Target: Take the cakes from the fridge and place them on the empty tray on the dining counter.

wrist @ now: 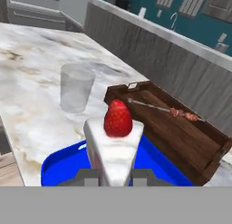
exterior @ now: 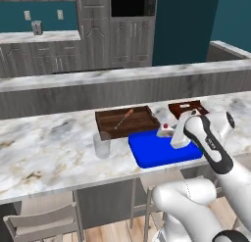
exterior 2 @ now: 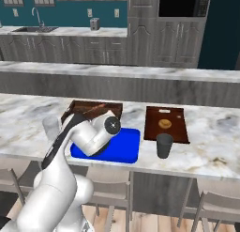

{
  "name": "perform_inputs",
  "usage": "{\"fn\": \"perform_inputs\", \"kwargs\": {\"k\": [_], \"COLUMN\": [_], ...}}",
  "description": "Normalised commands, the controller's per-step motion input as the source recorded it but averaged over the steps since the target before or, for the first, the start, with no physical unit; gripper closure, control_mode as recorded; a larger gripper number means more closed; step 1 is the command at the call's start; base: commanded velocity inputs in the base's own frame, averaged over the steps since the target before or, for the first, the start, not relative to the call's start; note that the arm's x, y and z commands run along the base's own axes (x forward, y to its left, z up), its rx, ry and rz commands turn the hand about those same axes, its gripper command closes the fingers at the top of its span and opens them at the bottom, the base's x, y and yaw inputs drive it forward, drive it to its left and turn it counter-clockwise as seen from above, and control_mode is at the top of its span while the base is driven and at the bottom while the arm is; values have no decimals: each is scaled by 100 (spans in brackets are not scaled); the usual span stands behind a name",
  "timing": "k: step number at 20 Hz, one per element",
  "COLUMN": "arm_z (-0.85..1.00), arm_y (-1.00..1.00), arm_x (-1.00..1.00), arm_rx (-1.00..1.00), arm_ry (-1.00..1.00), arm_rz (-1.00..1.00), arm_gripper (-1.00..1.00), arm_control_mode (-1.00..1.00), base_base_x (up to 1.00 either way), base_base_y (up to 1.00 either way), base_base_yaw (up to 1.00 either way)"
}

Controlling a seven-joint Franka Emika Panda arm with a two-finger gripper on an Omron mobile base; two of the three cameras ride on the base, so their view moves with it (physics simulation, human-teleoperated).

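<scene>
Hand view, claw (wrist: 115,175): clenched on the white cake (wrist: 113,148), one finger tip at each side of its base.
Cake: stands upright between the tips; its narrow wedge edge faces the camera, so the long axis runs away from the claw; red strawberry (wrist: 118,118) on top.
Tray (wrist: 59,166): blue, right under the claw and the cake; whether the cake touches its floor cannot be told.
Glass (wrist: 76,88): clear, beyond the claw and to its left, upright on the counter, apart from the tray.
Wooden tray (wrist: 181,137): dark brown, beyond the claw and to its right, just beside the blue one; a thin skewer (wrist: 161,109) lies in it.
Left base view: the cake (exterior: 165,130) sits at the tray's far edge (exterior: 147,155), in front of the bent wrist.
Right base view, counter (exterior 2: 211,146): white-and-grey marble; to the claw's right a reddish board (exterior 2: 166,124) carries a round cookie (exterior 2: 164,123), with a dark cup (exterior 2: 164,145) in front of it.
Room: a raised grey ledge behind the counter, then grey cabinets and teal walls.
</scene>
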Motion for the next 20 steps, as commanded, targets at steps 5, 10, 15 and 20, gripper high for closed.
{"fn": "perform_inputs", "kwargs": {"k": [5, 10, 15, 20], "arm_z": [-15, -39, -48, -48], "arm_y": [0, 0, 0, 0], "arm_x": [50, 44, 39, 42], "arm_rx": [0, 0, 0, 0], "arm_ry": [21, 15, 6, 2], "arm_rz": [6, 11, 13, 13], "arm_gripper": [100, 100, 100, 100], "arm_control_mode": [-100, -100, -100, -100], "base_base_x": [0, 0, 0, 0], "base_base_y": [0, 0, 0, 0], "base_base_yaw": [0, 0, 0, 0]}}
